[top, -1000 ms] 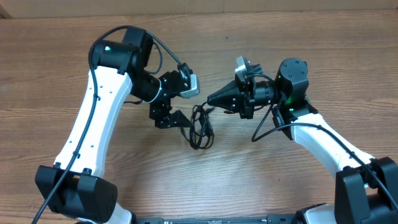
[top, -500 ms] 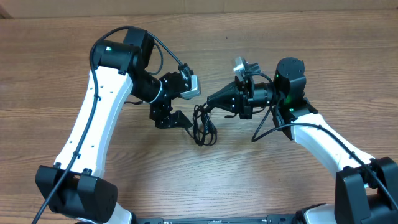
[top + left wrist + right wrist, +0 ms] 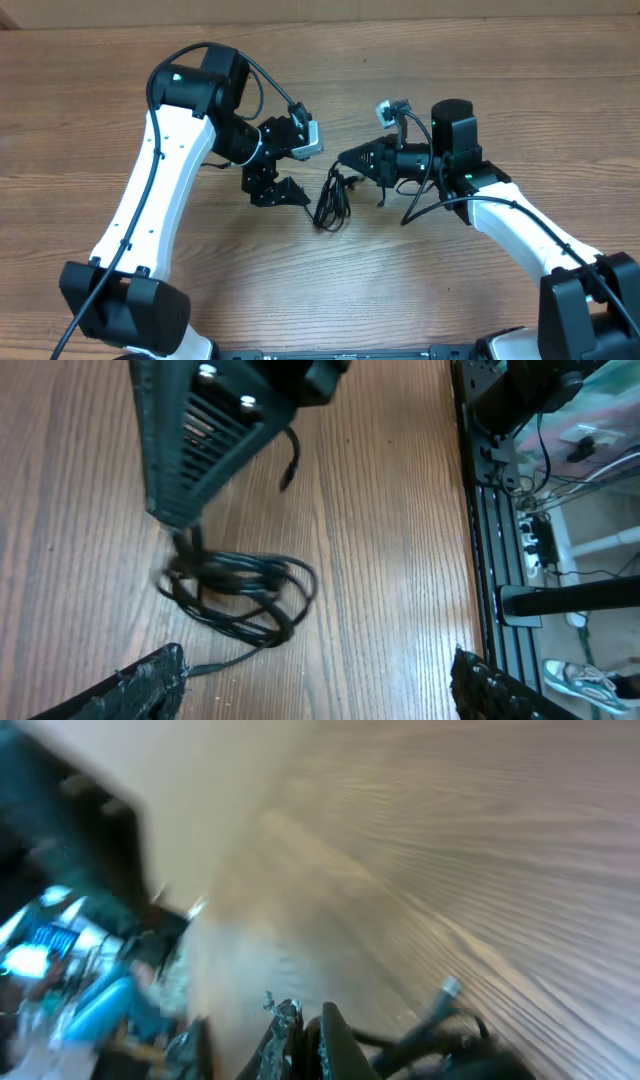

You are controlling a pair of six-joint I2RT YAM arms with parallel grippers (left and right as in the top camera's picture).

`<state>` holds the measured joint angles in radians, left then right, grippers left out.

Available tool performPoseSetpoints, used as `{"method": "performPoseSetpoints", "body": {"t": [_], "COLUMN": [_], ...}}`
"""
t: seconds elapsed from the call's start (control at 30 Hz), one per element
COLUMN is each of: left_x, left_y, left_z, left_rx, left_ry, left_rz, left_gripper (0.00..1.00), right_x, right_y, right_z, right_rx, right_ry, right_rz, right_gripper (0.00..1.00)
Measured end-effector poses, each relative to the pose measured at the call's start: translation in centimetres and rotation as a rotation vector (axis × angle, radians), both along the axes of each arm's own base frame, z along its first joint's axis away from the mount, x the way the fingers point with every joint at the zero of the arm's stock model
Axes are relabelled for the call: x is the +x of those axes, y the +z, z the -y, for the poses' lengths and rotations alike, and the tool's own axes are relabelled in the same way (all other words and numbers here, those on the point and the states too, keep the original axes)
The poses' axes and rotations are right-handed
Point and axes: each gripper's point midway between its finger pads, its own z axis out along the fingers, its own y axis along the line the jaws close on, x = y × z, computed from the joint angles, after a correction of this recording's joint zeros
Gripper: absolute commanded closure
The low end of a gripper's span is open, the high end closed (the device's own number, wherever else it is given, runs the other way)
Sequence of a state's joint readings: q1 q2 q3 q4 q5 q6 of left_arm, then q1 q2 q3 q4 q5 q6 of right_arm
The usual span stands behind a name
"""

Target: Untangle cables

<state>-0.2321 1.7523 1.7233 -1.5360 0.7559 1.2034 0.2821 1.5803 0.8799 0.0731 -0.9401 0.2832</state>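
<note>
My left gripper (image 3: 277,190) was spread wide, holding nothing, just beside the cables (image 3: 330,200). The cables hung in a loose coiled bundle above the wood table (image 3: 450,290), between both arms. My right gripper (image 3: 344,159) was pinched tight on the bundle's upper end. The right wrist view was blurred.

The cables (image 3: 330,200) are thin black cords gathered into one tangled bundle of loose, overlapping loops hanging above the wooden worktop (image 3: 480,60). One side of the bundle rises to the closed tip of the right end effector (image 3: 343,158), which seems to pinch a strand there, though blur hides the contact. A single loose strand trails from the opposite side.
</note>
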Motion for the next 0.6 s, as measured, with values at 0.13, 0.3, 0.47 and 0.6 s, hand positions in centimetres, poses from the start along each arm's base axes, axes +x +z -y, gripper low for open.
{"method": "performPoseSetpoints", "body": {"t": [0.13,0.3,0.47,0.6], "left_x": [0.2,0.6,0.8,0.8], "left_y": [-0.9,-2.0,-2.6,-2.6], "left_z": [0.2,0.3,0.3,0.3], "left_rx": [0.009,0.021,0.028,0.03], "left_ry": [0.003,0.015,0.023,0.028], "left_rz": [-0.036,-0.082,-0.109,-0.115], "left_gripper": [0.15,0.16,0.16,0.17], "right_x": [1.5,2.7,2.5,1.7], "right_y": [-2.0,-3.5,-5.0,-6.4], "right_z": [1.3,2.6,3.6,4.2], "right_rx": [-0.072,-0.124,-0.182,-0.236], "right_ry": [-0.158,-0.297,-0.353,-0.367], "right_rz": [-0.105,-0.192,-0.252,-0.302], "right_gripper": [0.88,0.45,0.0,0.0]}}
